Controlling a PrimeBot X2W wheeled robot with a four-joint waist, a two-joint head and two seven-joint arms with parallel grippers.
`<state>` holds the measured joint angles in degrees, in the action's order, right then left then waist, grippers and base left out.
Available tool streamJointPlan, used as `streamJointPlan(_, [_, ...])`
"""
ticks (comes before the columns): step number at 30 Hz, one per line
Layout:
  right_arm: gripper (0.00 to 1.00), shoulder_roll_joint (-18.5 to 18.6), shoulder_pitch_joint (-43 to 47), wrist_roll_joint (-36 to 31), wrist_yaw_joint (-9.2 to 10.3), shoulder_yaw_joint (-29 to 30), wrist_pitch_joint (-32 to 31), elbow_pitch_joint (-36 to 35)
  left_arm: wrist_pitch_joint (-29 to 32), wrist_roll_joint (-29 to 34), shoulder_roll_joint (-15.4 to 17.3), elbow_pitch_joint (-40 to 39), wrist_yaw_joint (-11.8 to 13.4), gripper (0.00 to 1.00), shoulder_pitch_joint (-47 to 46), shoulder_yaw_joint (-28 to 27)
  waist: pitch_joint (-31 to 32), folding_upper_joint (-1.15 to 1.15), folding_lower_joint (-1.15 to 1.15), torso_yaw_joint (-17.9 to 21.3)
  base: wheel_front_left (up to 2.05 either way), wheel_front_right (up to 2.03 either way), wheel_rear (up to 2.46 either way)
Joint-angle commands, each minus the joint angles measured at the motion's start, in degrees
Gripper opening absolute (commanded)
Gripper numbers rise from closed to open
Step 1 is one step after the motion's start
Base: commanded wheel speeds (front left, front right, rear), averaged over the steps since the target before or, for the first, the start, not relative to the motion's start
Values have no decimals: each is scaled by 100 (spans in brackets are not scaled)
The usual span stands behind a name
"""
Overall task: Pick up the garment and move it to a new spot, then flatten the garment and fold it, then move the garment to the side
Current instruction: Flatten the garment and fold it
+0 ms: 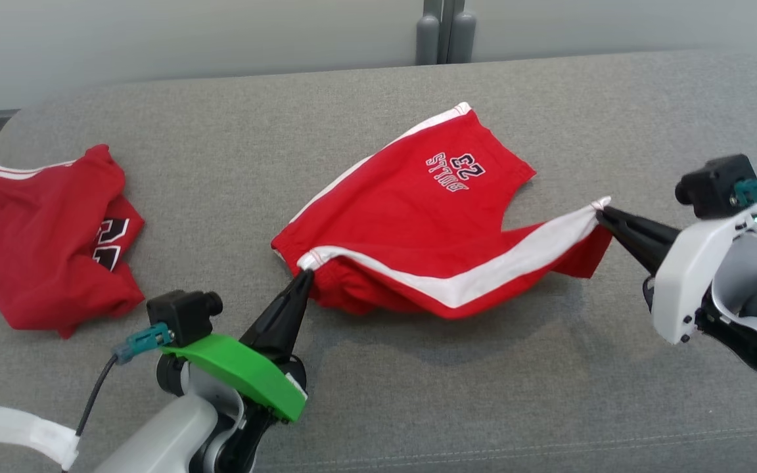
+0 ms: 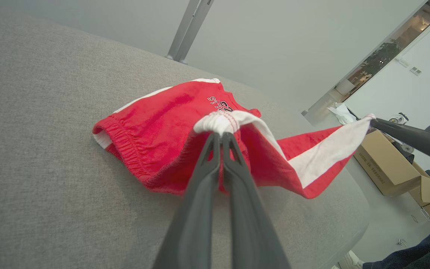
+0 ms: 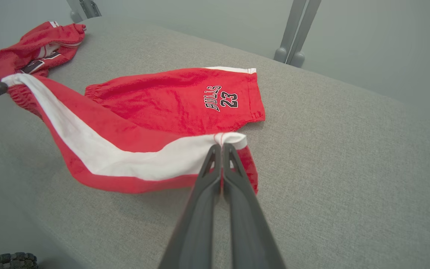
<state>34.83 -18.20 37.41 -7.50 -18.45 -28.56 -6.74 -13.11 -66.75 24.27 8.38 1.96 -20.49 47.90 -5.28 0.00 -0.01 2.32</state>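
The garment [image 1: 418, 217] is a pair of red shorts with white side stripes and "BULLS 23" print, lying mid-table with its near edge lifted. My left gripper [image 1: 304, 276] is shut on the white waistband corner at the shorts' near left. My right gripper [image 1: 602, 213] is shut on the white-striped leg hem at the right, so the white stripe hangs stretched between the two. In the left wrist view the left gripper [image 2: 220, 135] pinches the bunched waistband of the garment [image 2: 162, 127]. The right wrist view has the right gripper [image 3: 221, 146] clamped on the hem of the garment [image 3: 170, 101].
A second red garment [image 1: 50, 243] lies crumpled at the table's left, also in the right wrist view [image 3: 32, 48]. The grey fabric table [image 1: 483, 394] has free room in front and to the right. A white tape strip [image 1: 23, 430] sits near the front left edge. Metal posts [image 1: 444, 33] stand behind.
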Motion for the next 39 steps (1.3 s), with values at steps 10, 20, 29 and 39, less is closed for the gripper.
streamJointPlan(10, [0, 80, -2040, -541, 4, -894, 442, 1452, -29, 188, -587, 891, 90, 0, -1030, -201, -830, 0, 1, -593, 0, 0, 0])
streamJointPlan(20, [0, -127, -3615, -934, 5, -1505, 1198, 2936, 85, 300, -962, 1555, 22, 0, -1836, -235, -1302, 0, 1, -864, 0, 0, 0])
streamJointPlan(29, [0, -347, -4597, -1106, 5, -1882, 1576, 4107, 168, 342, -1242, 2093, -83, 0, -2465, -254, -1575, 0, 1, -967, 0, 0, 0])
streamJointPlan(39, [0, -591, -5256, -1198, 5, -2088, 2123, 5196, 230, 428, -1521, 2696, -196, 0, -3016, -196, -1805, 0, 1, -1092, 0, 0, 0])
